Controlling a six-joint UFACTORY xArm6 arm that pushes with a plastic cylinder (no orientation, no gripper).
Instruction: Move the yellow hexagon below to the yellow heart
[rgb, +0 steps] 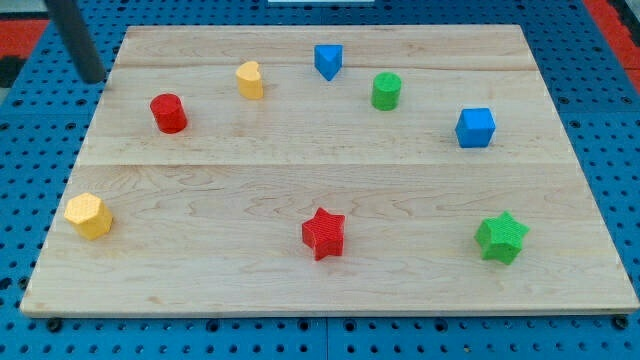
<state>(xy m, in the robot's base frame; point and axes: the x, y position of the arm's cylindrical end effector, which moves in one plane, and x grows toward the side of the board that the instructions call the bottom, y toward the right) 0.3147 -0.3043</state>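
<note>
Nearest the camera, the light wooden board's (330, 300) bottom edge is sitting over a blue pegboard surface (30, 330) showing all round; a red patch (20, 35) is showing at the view's top left. Red star (323, 233) is lying low centre, green star (501, 237) low right. Yellow hexagon (89, 215) is sitting near the board's left edge, well apart from the yellow heart (250, 80) up top. Red cylinder (168, 113) is lying left of the heart; blue triangular block (328, 61), green cylinder (386, 91) and blue cube (475, 128) are running rightward. My tip (93, 78) is moving at the top left corner, touching no block; no fingers, just a rod.
</note>
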